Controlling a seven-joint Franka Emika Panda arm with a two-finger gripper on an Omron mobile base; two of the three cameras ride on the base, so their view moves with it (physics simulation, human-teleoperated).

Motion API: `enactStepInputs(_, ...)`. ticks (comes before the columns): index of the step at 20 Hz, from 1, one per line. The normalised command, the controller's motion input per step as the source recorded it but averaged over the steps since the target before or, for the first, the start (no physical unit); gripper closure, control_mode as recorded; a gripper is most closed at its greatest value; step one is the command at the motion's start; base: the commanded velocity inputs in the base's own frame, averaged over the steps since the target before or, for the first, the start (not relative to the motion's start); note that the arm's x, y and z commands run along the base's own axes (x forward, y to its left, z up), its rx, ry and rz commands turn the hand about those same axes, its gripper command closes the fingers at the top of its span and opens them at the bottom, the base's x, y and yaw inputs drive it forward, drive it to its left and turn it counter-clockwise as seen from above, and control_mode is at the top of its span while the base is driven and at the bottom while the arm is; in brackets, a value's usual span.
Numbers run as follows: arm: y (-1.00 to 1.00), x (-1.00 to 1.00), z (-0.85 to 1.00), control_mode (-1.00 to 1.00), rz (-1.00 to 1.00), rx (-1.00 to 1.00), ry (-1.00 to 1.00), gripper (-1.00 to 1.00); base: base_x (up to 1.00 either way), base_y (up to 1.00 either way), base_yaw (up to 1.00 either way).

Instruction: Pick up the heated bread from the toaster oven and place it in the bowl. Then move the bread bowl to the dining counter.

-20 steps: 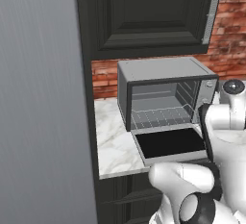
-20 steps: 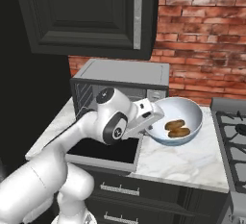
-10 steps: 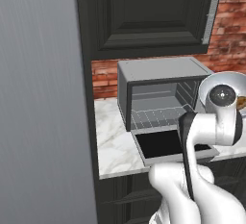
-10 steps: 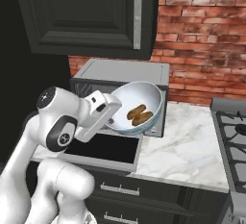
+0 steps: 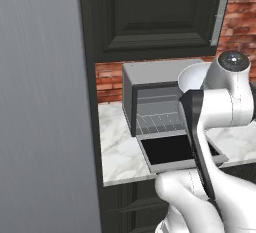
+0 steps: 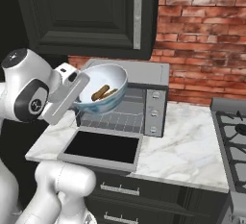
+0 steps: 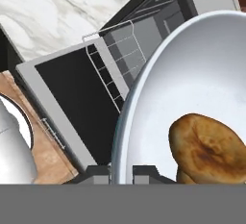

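Note:
My gripper [image 6: 82, 84] is shut on the rim of the bowl [image 6: 106, 87], which hangs tilted in the air before the toaster oven [image 6: 154, 104]. The bowl is light blue outside and white inside. Golden-brown bread [image 6: 100, 93] lies in it. In the hand view the bread [image 7: 209, 143] rests low in the bowl [image 7: 158, 81], and my gripper [image 7: 122, 174] clamps the near rim. From the left, the bowl [image 5: 192, 78] peeks out behind my arm. The oven door [image 6: 101, 146] is dropped open and its wire rack [image 7: 117, 62] is bare. The dining counter is out of view.
The oven stands on a white marble counter [image 6: 190, 143] over dark cabinets. A stove [image 6: 235, 127] sits at the right, against a brick wall [image 6: 202, 35]. A dark upper cabinet [image 6: 86, 16] hangs above. A tall grey panel [image 5: 42, 102] stands to the left.
My arm has swung left with the bowl, carrying it from the counter right of the oven up and across the oven's front. The bread stayed inside.

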Motion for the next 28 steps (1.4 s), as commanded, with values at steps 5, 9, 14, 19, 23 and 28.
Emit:
enactStepInputs(5,0.00,0.00,-0.08,-1.00,0.00,0.00,0.02,1.00,0.00,0.00,0.00)
enactStepInputs(9,0.00,0.00,0.00,1.00,0.00,0.00,0.00,1.00,-0.78,-0.51,0.07)
enactStepInputs(14,0.00,0.00,0.00,1.00,0.00,0.00,0.00,1.00,-1.00,-0.92,0.47)
enactStepInputs(19,0.00,0.00,0.00,1.00,0.00,0.00,0.00,1.00,-0.85,-0.36,0.93)
enactStepInputs(23,0.00,0.00,0.00,1.00,0.00,0.00,0.00,1.00,-0.48,-0.16,1.00)
enactStepInputs(28,0.00,0.00,0.00,1.00,0.00,0.00,0.00,1.00,-0.19,0.00,1.00)
